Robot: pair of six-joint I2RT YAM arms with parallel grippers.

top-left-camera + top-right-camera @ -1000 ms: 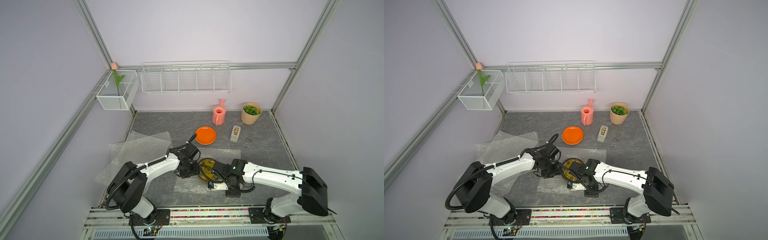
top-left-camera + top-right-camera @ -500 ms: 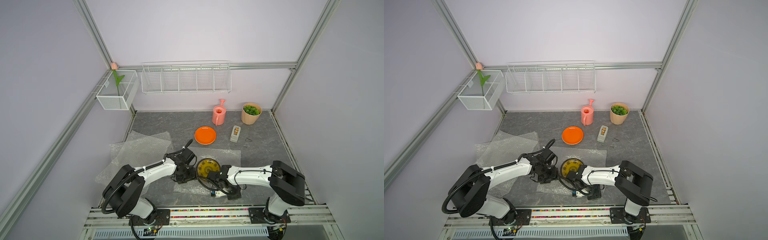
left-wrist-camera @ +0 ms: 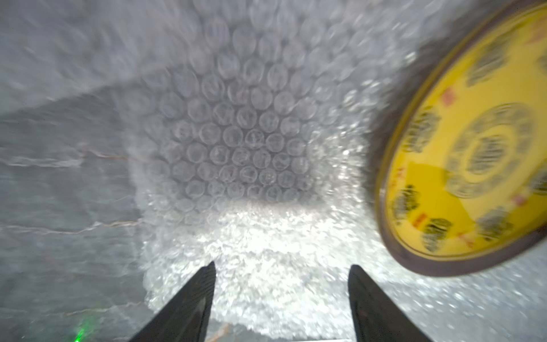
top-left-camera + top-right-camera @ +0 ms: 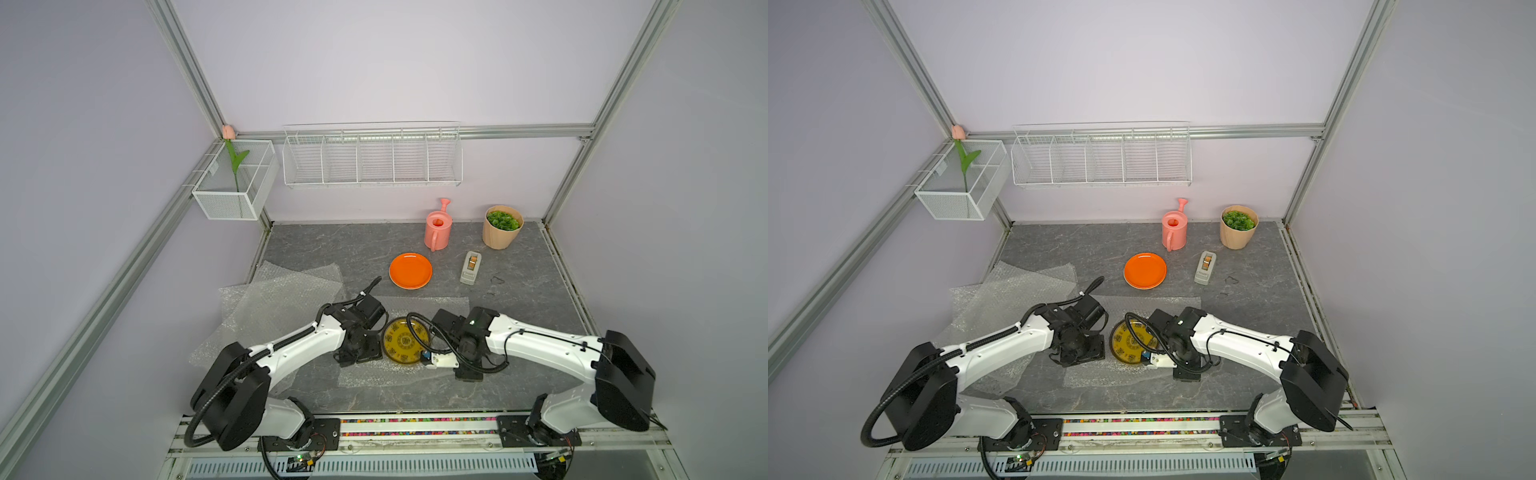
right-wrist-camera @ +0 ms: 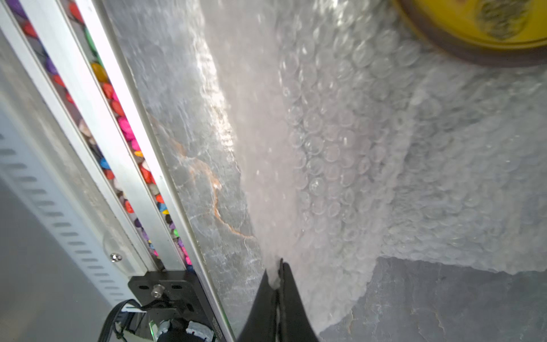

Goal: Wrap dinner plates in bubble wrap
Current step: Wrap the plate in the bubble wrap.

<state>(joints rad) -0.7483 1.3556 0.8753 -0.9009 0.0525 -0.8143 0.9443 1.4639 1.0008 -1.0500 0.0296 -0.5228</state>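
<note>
A yellow dinner plate (image 4: 405, 343) (image 4: 1131, 343) with a dark pattern lies on a sheet of bubble wrap (image 4: 374, 376) (image 4: 1100, 376) near the table's front. My right gripper (image 5: 278, 266) (image 4: 467, 374) is to the right of the plate, shut on a lifted fold of that sheet's edge. My left gripper (image 3: 281, 266) (image 4: 357, 357) hangs open just left of the plate (image 3: 473, 154), low over the wrap (image 3: 236, 142), with nothing between its fingers. An orange plate (image 4: 410, 270) (image 4: 1145, 270) sits bare farther back.
Spare bubble wrap sheets (image 4: 282, 299) lie overlapped at the left. A pink watering can (image 4: 437, 228), a plant pot (image 4: 501, 226) and a tape dispenser (image 4: 471, 268) stand at the back right. A wire shelf (image 4: 372, 156) and a mesh basket (image 4: 235, 183) hang on the walls.
My right gripper's jaws have shut on the wrap's edge, and that arm swung in and back out. My left gripper stays open beside the yellow plate.
</note>
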